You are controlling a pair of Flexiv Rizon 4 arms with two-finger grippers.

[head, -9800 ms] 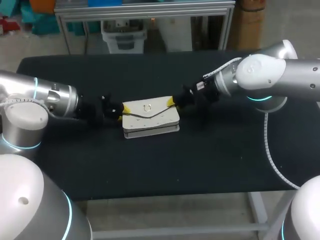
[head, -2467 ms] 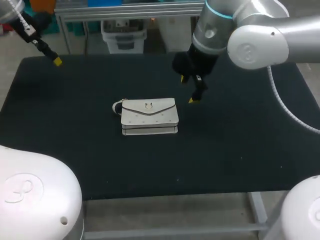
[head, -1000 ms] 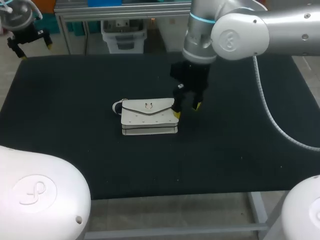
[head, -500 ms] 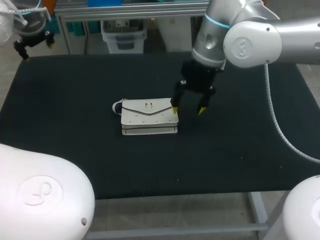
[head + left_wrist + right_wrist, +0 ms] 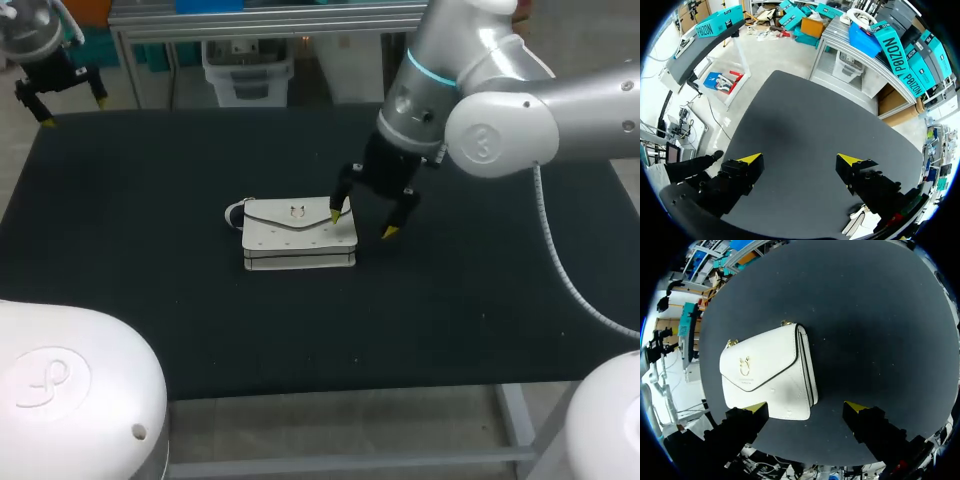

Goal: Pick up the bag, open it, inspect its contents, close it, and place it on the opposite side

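A small white bag [image 5: 298, 234] with a pointed flap and a gold clasp lies flat on the middle of the black table [image 5: 180, 310], flap shut. My right gripper [image 5: 361, 223] hangs open just above the bag's right end, one yellow tip over its corner, the other past its edge. In the right wrist view the bag [image 5: 770, 375] lies ahead of the open right gripper [image 5: 806, 407], nearer one finger. My left gripper [image 5: 68, 110] is up at the table's far left corner, open; in its wrist view the left gripper [image 5: 800, 158] has only bare table ahead.
The bag's white strap loop [image 5: 234, 213] sticks out at its left end. The table's far edge [image 5: 250, 110] runs just behind the left gripper.
My right gripper has shifted a little left and turned, its near tip now over the bag's right corner. The left gripper has moved up and away from the bag's left end to the far left corner. The bag has stayed put.
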